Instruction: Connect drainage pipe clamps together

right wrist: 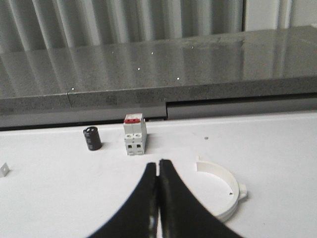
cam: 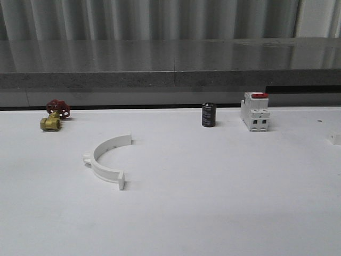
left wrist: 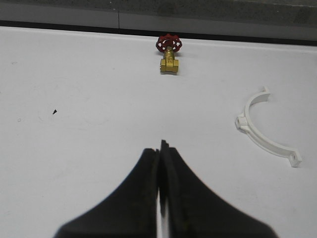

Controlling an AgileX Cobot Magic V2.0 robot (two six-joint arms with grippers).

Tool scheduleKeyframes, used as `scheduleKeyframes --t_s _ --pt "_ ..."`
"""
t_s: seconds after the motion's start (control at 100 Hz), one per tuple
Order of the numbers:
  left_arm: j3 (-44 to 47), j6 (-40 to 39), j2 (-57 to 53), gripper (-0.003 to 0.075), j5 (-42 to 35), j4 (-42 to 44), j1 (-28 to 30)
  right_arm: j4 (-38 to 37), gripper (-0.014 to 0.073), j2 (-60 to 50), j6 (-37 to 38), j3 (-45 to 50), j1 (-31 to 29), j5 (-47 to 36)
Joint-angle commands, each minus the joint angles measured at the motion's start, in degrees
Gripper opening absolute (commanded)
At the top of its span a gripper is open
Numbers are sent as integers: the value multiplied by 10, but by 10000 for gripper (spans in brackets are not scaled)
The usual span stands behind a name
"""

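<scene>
One clamp half lies flat on the white desk toward the left, its open side facing right and its end flanges free, an attitude that leaves the mating faces accessible. The left wrist view shows this half well apart from the left tool, whose black fingers are pressed together and hold nothing. The second clamp half appears in the right wrist view, also flat on the desk, well below and beyond the right tool, which is likewise closed and empty (its lower arc is partly hidden behind the fingers). Neither half is gripped and the two halves are not joined, so the connection is judged not yet started; each tool would need to open before a grasp. Other items stand along the far edge, clear of the working area: a brass valve with a red handwheel, a small black cylinder and a white breaker with a red switch.
</scene>
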Motion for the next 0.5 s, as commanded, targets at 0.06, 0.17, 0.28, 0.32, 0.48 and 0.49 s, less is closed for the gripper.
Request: scheduleKeyframes --t_s 0.06,0.17,0.28,0.32,0.48,0.49 --pt "-14 1 3 -20 -45 5 2 4 -67 90 2 -125 -2 83" --pt "-14 1 3 -20 -45 5 2 5 -67 175 2 -201 -2 145" --pt "-14 1 3 -20 -45 5 2 5 -67 271 2 -275 -2 190" --pt "-14 1 3 -20 -45 5 2 5 -67 305 2 -293 -2 198" --pt "-14 1 3 -20 -45 5 2 5 -67 414 2 -349 -2 193" --pt "-14 1 3 -20 -45 5 2 5 -67 418 2 -351 -2 193"
